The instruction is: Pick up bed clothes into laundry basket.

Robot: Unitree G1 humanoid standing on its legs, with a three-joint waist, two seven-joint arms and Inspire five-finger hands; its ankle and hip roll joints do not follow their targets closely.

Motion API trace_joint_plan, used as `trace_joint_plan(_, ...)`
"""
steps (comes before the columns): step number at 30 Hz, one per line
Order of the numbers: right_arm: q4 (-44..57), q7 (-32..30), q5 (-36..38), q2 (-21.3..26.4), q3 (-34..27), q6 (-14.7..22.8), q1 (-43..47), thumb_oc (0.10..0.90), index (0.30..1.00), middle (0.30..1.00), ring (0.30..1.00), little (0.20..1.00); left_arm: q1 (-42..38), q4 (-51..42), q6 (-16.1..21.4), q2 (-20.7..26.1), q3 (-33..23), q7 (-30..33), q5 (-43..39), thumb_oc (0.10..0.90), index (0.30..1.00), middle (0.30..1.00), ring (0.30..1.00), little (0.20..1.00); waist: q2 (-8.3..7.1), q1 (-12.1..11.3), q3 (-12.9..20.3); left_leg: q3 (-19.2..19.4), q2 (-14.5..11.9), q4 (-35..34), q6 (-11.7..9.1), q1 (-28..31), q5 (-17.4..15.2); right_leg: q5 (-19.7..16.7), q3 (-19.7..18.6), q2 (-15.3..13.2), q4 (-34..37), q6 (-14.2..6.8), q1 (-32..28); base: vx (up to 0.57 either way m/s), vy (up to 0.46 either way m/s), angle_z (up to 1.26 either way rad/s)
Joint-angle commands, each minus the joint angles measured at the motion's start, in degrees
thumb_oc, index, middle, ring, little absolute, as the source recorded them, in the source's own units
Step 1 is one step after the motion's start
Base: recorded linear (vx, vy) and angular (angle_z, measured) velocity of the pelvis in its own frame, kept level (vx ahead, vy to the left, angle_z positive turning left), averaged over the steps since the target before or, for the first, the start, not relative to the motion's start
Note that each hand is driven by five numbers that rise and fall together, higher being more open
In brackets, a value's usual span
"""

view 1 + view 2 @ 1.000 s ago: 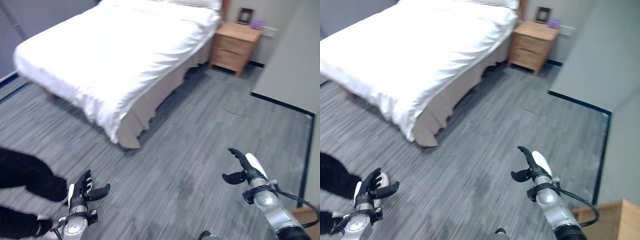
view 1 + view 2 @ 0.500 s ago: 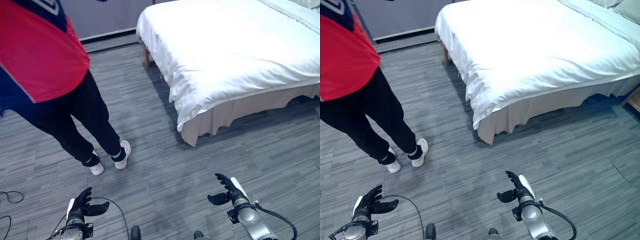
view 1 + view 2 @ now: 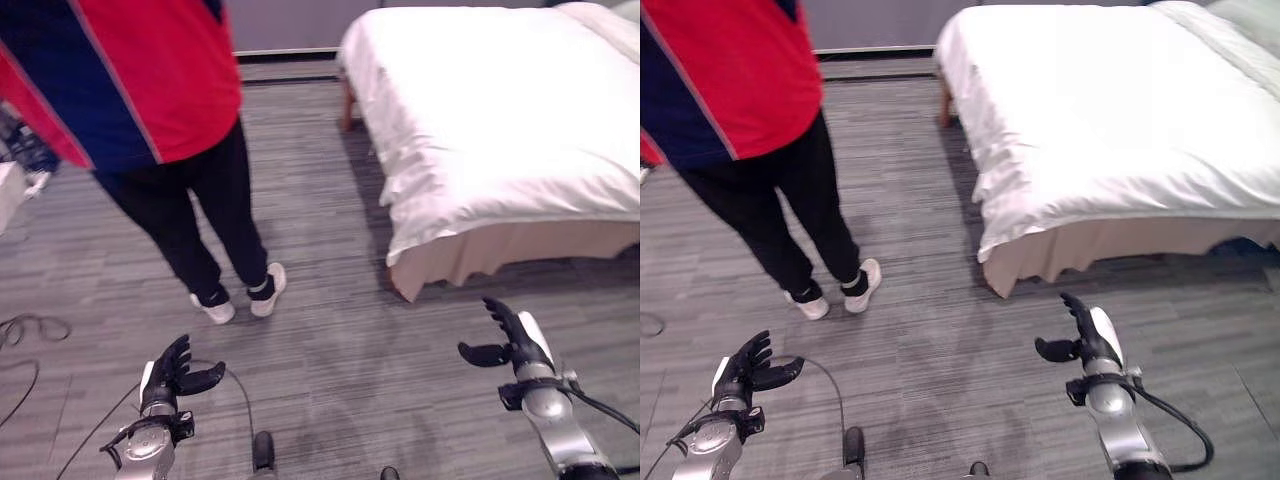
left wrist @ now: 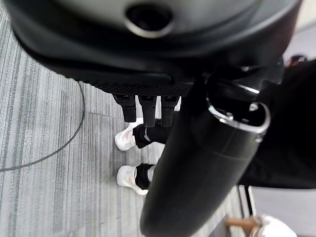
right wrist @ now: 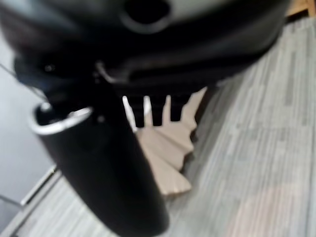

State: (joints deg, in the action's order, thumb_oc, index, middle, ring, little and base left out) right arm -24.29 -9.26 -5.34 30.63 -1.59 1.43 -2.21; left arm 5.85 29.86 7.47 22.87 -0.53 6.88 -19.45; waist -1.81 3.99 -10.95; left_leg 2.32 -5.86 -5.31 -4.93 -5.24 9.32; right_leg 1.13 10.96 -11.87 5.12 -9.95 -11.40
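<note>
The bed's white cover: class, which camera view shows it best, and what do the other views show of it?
The right eye view shows the white cover best: nearly its whole spread, down to the beige skirt. The left eye view cuts it off at the right edge. The right wrist view gives the skirt's corner past the right hand; the left wrist view, a person's shoes.

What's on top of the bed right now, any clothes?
A white duvet covers the bed, draping over its beige skirt. No separate clothes show on it. Anything beneath the duvet is hidden.

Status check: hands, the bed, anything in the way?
Left hand and right hand open, empty. White bedding on bed ahead-right, untouched. Person standing ahead-left, beside the approach.
</note>
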Motion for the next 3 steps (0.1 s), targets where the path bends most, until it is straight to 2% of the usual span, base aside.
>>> trace_joint_plan(1, 1.37, -4.8, 0.35, 0.73, -1.77, 3.4, 4.6, 0.8, 0.9, 0.9, 0.9, 0.9, -2.67, -2.7, 3.3, 1.48, -0.74, -0.62, 1.74, 0.8, 0.9, 0.9, 0.9, 0.9, 0.06, -1.59, 4.67, 0.14, -0.64, 1.45, 0.1, 6.14, -9.26, -2.36, -0.99, -0.02, -1.86, -0.6, 8.17, 0.01, 0.044, 0.43)
trace_joint_plan(3, 1.0, -5.1, -0.2, 0.5, -1.78, 3.28, 4.09, 0.8, 0.9, 0.9, 0.9, 0.9, -1.77, -3.09, 2.93, 1.02, -0.48, -1.0, 2.55, 0.8, 0.9, 0.9, 0.9, 0.9, 0.05, -2.12, 5.13, -0.25, -0.35, 1.29, 0.39, 6.3, -9.5, -2.66, -0.89, -0.07, -1.17, -0.74, 7.98, 0.01, 0.047, 0.41)
